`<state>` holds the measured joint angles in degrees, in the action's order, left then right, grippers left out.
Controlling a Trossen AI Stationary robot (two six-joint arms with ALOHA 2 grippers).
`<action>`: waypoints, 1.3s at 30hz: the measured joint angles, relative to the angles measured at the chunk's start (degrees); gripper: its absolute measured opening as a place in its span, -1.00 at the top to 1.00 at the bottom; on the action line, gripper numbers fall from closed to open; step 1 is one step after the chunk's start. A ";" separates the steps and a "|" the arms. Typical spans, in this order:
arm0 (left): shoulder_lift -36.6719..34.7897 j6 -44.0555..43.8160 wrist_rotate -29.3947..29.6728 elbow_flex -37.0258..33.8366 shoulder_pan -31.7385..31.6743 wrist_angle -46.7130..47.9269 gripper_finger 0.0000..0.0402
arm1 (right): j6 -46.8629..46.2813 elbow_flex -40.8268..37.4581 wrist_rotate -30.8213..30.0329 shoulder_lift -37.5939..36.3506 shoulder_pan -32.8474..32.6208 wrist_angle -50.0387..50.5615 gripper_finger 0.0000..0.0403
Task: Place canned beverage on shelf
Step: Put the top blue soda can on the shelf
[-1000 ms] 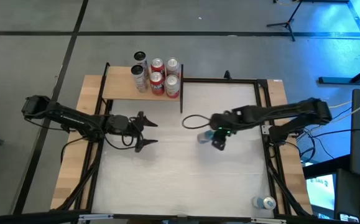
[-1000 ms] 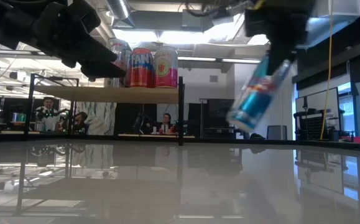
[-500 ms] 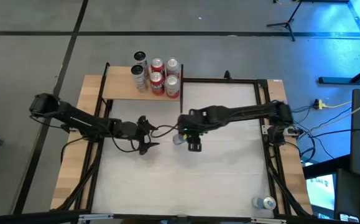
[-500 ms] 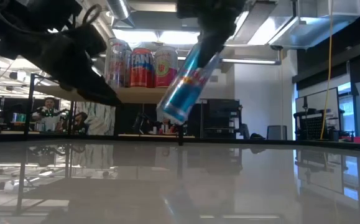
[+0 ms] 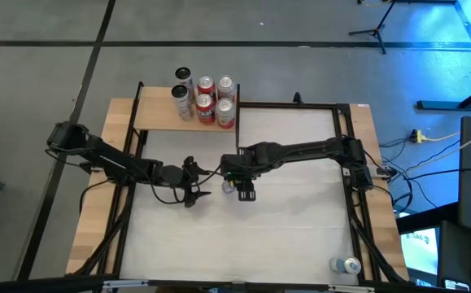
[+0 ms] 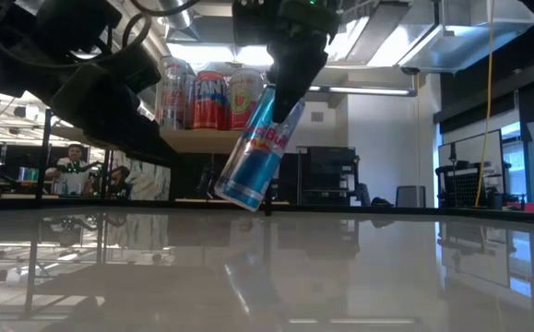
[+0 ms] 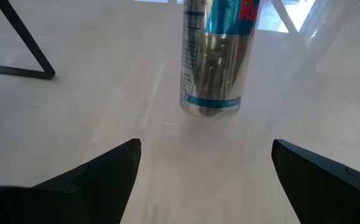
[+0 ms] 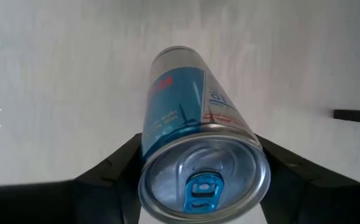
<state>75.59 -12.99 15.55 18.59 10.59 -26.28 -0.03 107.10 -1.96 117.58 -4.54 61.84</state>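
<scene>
Right gripper (image 5: 242,190): positioned over the middle of the tabletop (image 5: 300,228), toward the far edge; it is clamped on the upper end of a blue and silver can (image 6: 254,151), a dark finger (image 8: 108,177) being seen on either side of the can's top in the right wrist view.

Blue and silver can: held clear of the tabletop and tilted, its bottom end swung toward the left arm's side; the pull tab is seen on top in the right wrist view, and the lower end hangs in front of the left gripper in the left wrist view.

Left gripper (image 5: 194,182): held above the tabletop just beside the can, on the left side; its fingers (image 7: 99,177) are spread wide with nothing between them, pointing at the can.

Shelf (image 5: 158,115): set at the tabletop's far left corner, a light wooden board on a black frame.

Cans on the shelf (image 5: 205,102): a group of upright cans is gathered at the right end of the board, red ones and silver ones standing close together.

Spare can (image 5: 346,264): standing at the near right corner of the tabletop, well apart from both arms.

Room behind: seated people are seen beneath the shelf in the low view.
</scene>
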 joint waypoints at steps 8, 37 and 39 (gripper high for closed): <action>-0.02 1.47 0.02 0.00 -0.04 -3.13 -0.75 | -5.55 2.36 0.03 -0.28 0.05 7.30 -0.10; -0.04 2.51 -0.34 -0.04 -0.04 -2.55 -0.75 | -7.44 3.82 5.58 3.50 -0.72 8.36 -0.22; -0.07 2.51 -0.78 -0.04 -0.04 -2.77 -0.75 | -7.11 3.82 5.66 3.52 -0.74 8.03 -0.24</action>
<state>75.53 -10.48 14.77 18.55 10.55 -29.06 -7.14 110.91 3.70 121.10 -5.28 69.87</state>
